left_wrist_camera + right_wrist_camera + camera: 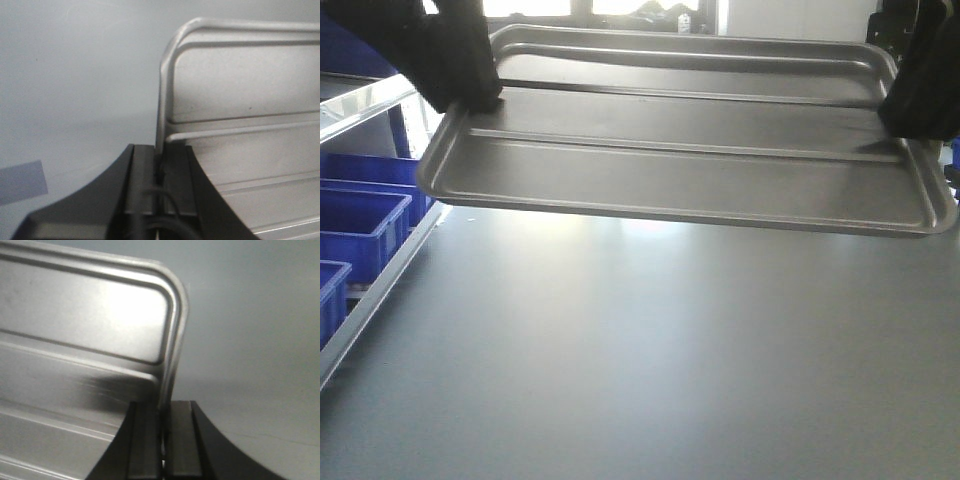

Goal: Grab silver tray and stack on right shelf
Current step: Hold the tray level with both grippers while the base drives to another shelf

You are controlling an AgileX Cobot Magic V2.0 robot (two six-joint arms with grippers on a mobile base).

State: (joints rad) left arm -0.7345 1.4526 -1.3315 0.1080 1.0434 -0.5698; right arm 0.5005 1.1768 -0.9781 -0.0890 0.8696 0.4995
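Observation:
The silver tray (690, 150) hangs in the air above the grey floor (640, 360), tilted with its near edge lower, two long ridges running across its floor. My left gripper (480, 98) is shut on the tray's left rim, and my right gripper (900, 115) is shut on its right rim. In the left wrist view the tray (240, 100) has its rim pinched between the black fingers of my left gripper (161, 156). The right wrist view shows the tray (85, 330) with its rim clamped by my right gripper (164, 407). The right shelf is out of view.
Blue plastic bins (355, 225) stand on a rack at the left, beside a metal rail (380, 280) along the rack's edge. A bright window sits behind the tray. A darker grey-blue patch (22, 182) lies on the floor.

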